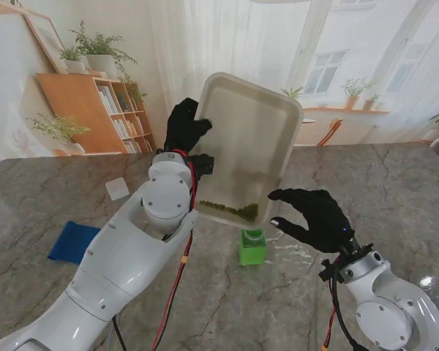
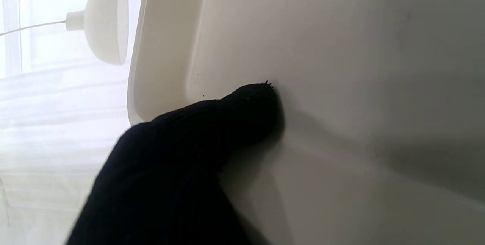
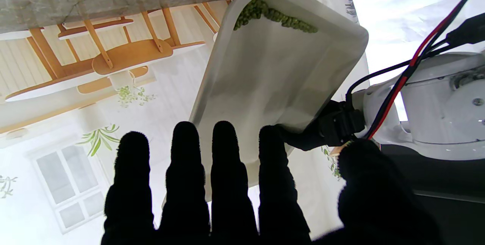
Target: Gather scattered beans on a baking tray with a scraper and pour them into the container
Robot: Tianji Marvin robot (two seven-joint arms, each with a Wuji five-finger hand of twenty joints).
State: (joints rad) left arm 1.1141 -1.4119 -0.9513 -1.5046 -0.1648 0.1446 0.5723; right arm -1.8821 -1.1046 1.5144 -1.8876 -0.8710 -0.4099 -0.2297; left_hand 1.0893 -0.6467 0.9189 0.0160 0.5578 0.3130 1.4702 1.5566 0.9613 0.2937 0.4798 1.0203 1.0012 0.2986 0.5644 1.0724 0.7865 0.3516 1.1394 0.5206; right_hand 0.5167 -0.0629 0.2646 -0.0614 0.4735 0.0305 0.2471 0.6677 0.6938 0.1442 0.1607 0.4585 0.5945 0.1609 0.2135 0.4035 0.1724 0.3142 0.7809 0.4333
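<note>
At frame centre the left robot hand point(image 1: 184, 126) grips the tilted baking tray point(image 1: 260, 121) by its upper left rim, beans point(image 1: 230, 210) heaped along its low edge above the green container point(image 1: 252, 247); the right robot hand point(image 1: 314, 216) hovers spread, empty

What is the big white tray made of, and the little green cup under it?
The tray looks like smooth, matte cream plastic: rounded corners, a soft moulded rim, and no metal glint. The green cup seems to be glossy, slightly see-through plastic, since light glows through its walls. Neither is certain from looks alone.
</note>
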